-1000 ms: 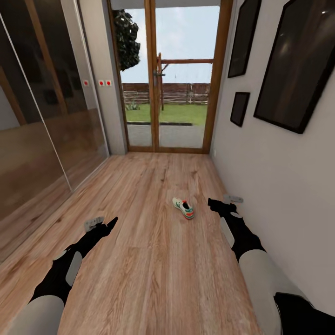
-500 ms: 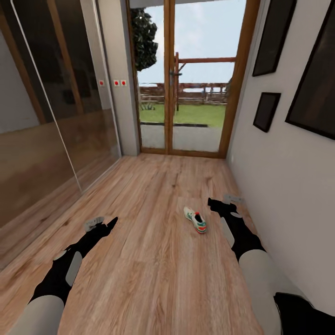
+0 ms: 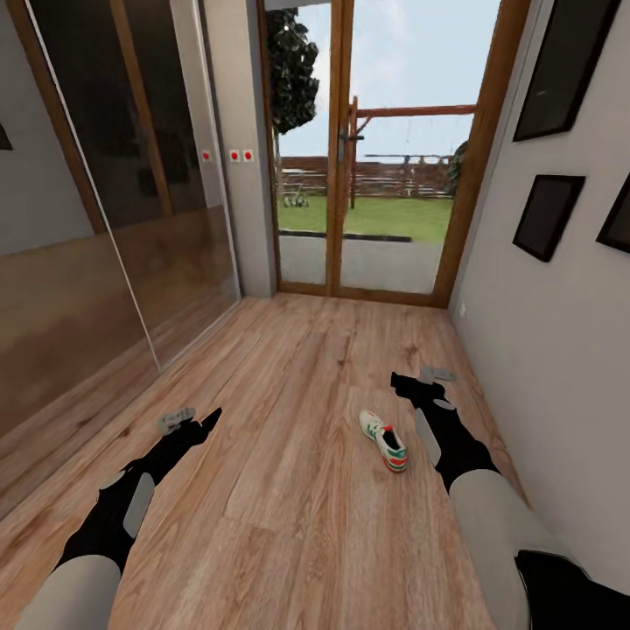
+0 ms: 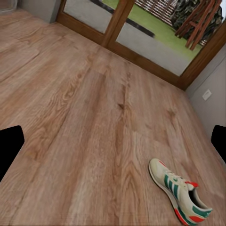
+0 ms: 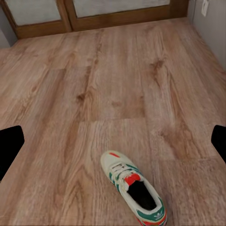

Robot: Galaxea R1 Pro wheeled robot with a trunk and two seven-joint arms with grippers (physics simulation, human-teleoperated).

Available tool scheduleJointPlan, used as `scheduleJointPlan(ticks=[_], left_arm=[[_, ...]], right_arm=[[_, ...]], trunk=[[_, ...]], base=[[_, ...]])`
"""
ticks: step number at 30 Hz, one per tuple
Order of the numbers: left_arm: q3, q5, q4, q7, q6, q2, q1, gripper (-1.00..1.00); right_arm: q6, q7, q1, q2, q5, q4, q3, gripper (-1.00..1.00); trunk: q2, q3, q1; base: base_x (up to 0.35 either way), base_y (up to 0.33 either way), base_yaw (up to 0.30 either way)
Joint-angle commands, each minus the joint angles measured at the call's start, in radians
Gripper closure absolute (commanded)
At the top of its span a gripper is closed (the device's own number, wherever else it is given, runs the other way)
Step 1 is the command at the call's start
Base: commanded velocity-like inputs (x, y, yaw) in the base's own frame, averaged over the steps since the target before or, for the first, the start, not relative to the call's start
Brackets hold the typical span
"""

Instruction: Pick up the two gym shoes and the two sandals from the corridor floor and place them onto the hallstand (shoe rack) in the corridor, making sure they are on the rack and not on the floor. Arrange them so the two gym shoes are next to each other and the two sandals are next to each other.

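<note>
White-green gym shoe (image 3: 383, 440) sits on the corridor floor (image 3: 289, 411) at my 1 o'clock; both end effectors spread, empty, nothing racked.

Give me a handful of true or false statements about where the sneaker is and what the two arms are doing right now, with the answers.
1. One gym shoe lies on the corridor floor. True.
2. The shoe is nearer the left gripper than the right gripper. False: it lies close to the right arm, toward the wall with the picture frames.
3. The right gripper is shut on the shoe. False: its fingers are spread and hold nothing; the shoe is on the floor.
4. A glass door to a garden stands at the corridor's far end. True.
5. The shoe lies upside down. False: it rests on its sole, opening up.
</note>
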Motion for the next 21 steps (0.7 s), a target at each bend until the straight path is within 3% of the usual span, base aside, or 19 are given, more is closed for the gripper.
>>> scheduleJointPlan(ticks=[1, 21], left_arm=[[0.002, 0.009, 0.000, -0.005, 0.007, 0.000, -0.001, -1.00], [0.002, 0.010, 0.000, -0.006, 0.007, 0.000, 0.000, -1.00]], right_arm=[[0.005, -0.002, 0.000, 0.001, -0.004, -0.002, -0.002, -1.00], [0.005, -0.003, -0.001, 0.001, -0.004, -0.001, -0.002, -1.00]], trunk=[[0.000, -0.001, 0.000], [0.000, -0.001, 0.000]], base=[[0.347, -0.116, 0.005], [0.290, -0.188, 0.000]])
